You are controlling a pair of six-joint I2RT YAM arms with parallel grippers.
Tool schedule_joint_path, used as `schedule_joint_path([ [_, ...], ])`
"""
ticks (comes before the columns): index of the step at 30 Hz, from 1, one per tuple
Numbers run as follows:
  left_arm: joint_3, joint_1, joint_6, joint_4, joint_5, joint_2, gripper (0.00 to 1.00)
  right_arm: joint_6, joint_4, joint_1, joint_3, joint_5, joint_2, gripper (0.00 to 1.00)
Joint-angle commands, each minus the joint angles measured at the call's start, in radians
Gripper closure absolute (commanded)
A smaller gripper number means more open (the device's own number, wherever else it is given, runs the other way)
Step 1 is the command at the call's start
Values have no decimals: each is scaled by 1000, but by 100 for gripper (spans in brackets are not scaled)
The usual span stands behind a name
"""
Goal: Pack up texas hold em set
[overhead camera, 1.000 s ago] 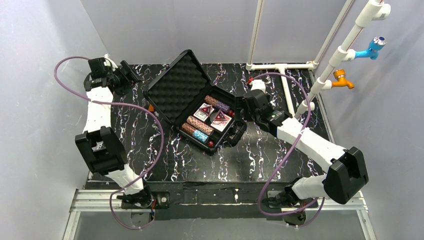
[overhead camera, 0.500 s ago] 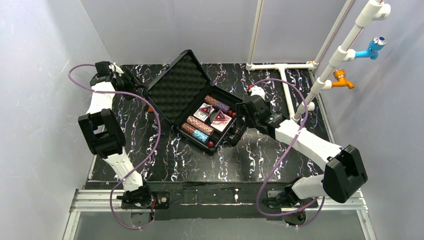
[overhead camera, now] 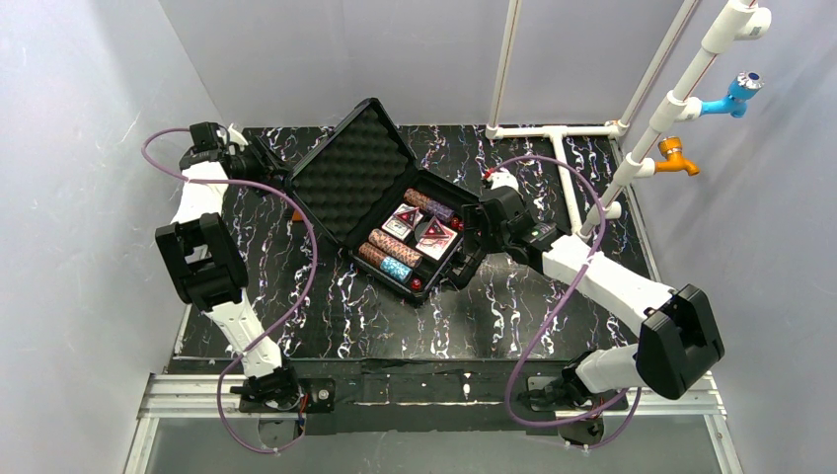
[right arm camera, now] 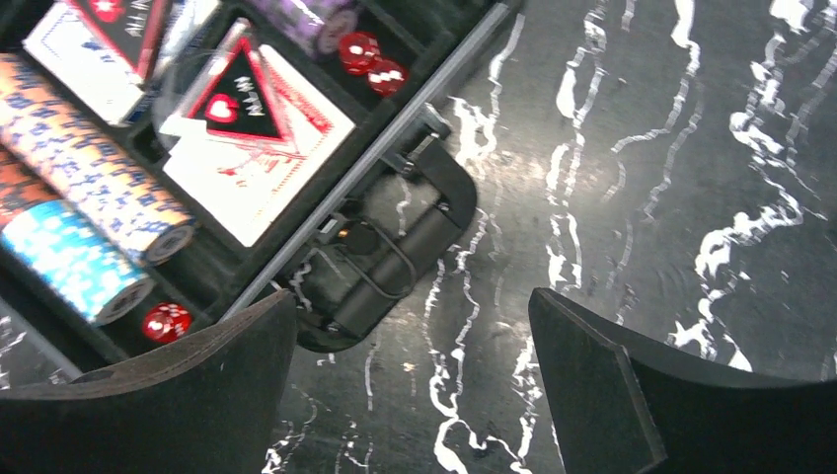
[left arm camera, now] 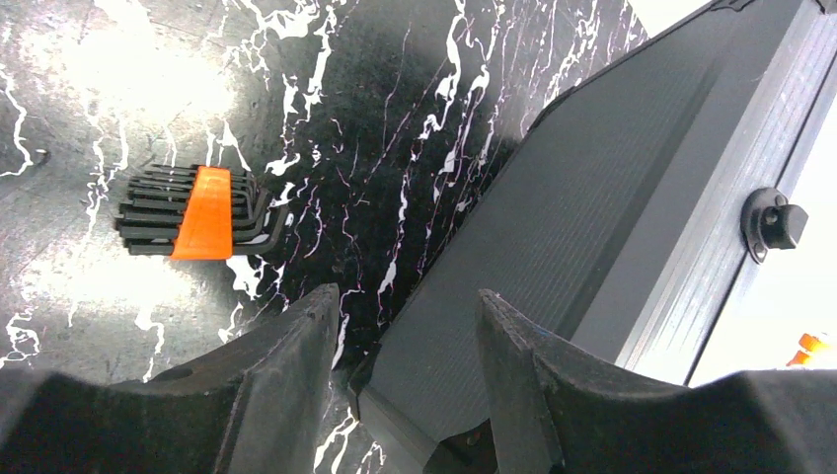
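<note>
Now the left gripper [left arm camera: 405, 301] has closed in on the case lid [left arm camera: 592, 197].

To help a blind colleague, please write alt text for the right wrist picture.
The open right hand is poised by the handle of the black case on a marbled table. Inside lie chip rolls, card decks with red triangular markers and red dice.
</note>
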Motion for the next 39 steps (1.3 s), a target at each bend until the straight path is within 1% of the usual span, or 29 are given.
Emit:
schedule_joint_path([
  [1,-8,-10,4,2,62,-62,49,-41,125,0,86,-155,21,7],
  [5,-17,-27,11,1,79,-77,49,-52,162,2,191,-283,103,12],
  [11,-25,-59,24,-5,81,-99,49,-15,212,10,333,-433,231,24],
  [20,-21,-106,33,-13,96,-126,49,3,212,64,544,-464,402,39],
  [23,-20,-117,36,-17,99,-134,49,6,196,88,620,-468,464,47],
  [26,-18,-128,41,-22,100,-141,49,8,178,109,707,-467,527,53],
  [33,-16,-152,50,-32,108,-145,49,15,133,139,925,-470,680,61],
  [39,-12,-183,69,-43,122,-138,49,28,98,149,1084,-482,784,66],
])
